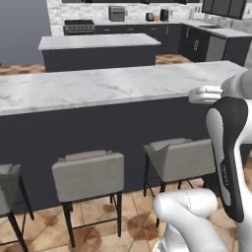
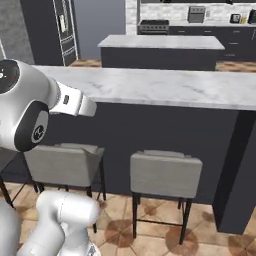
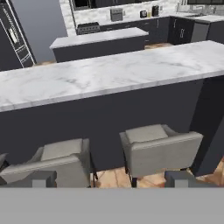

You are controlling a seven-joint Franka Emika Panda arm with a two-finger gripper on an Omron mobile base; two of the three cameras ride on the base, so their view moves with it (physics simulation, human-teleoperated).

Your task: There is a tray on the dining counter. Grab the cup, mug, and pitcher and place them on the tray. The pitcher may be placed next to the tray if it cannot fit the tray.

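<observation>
The dining counter (image 1: 98, 88) (image 2: 165, 87) (image 3: 109, 74) stretches across in front of me, with a white grey-veined marble top on a dark charcoal base. The stretch of top in view is bare. The tray, cup, mug and pitcher are out of view. My gripper (image 3: 111, 179) hangs on the near side of the counter, about level with its top and above the stools. It stands open, the two dark fingertips (image 3: 41, 178) far apart with nothing between them. My white arm (image 1: 226, 152) rises at the right of the left base view.
Grey padded stools (image 1: 88, 174) (image 2: 165, 172) (image 3: 159, 146) line the counter's near side on the tiled floor. A second marble island (image 1: 98, 42) (image 2: 160, 42) stands behind. Farther back is a worktop with a stove (image 1: 78, 24) against white brick, and a tall fridge (image 2: 62, 30) stands at the left.
</observation>
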